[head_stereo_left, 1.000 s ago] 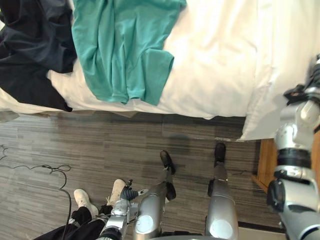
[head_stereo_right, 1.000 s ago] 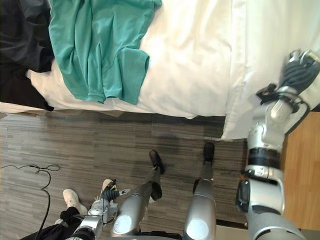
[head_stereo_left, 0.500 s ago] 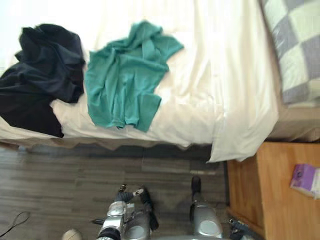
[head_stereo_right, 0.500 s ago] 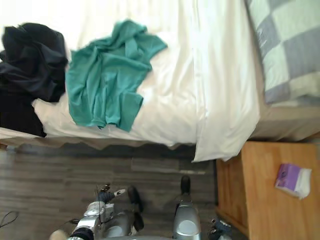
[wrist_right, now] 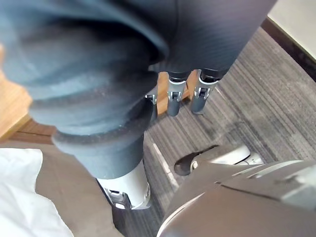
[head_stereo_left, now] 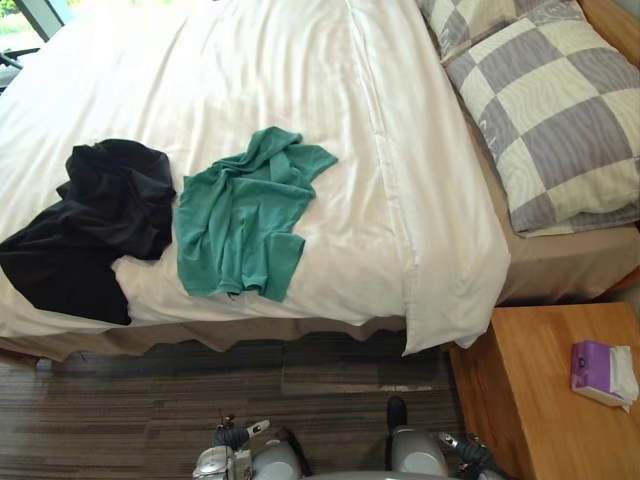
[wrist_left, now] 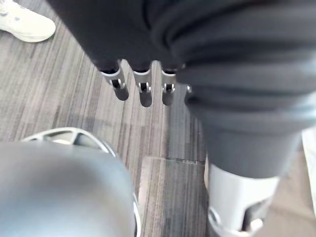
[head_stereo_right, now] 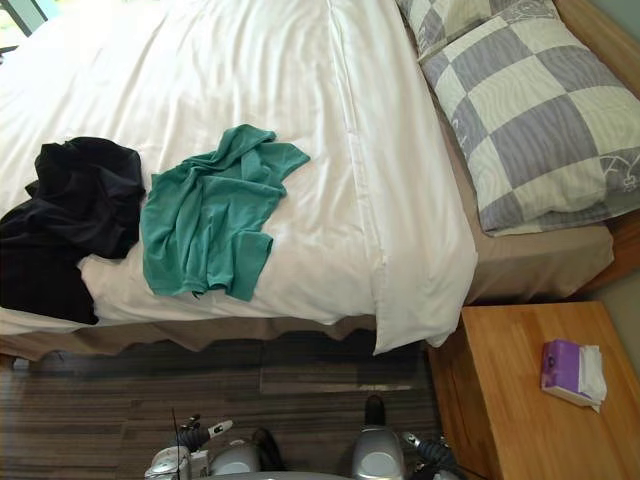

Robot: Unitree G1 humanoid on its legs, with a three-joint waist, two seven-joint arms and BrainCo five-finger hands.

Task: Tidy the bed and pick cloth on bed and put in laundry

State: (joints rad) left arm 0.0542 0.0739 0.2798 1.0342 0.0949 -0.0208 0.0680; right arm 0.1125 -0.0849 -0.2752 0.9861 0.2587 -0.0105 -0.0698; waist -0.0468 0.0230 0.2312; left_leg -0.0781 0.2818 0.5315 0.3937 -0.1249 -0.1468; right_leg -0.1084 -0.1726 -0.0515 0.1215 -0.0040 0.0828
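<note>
Bright daylight across the white striped duvet (head_stereo_left: 250, 80), nearly washed out toward the window (head_stereo_left: 25, 12) at the far left corner. Soft, broad shadow under the bed's overhang on the dark grey plank floor (head_stereo_left: 120, 410). Shaded folds in the crumpled teal cloth (head_stereo_left: 240, 215); light wooden nightstand (head_stereo_left: 540, 400) evenly lit.

We see a dark grey, wood-grain plank floor (head_stereo_left: 130, 410) running along the near side of a bed (head_stereo_left: 260, 70) lit by bright daylight. Beside its head stands a wooden nightstand (head_stereo_left: 535, 390) with a purple tissue pack (head_stereo_left: 595, 365) on it. A window (head_stereo_left: 25, 12) shows at the far corner.
</note>
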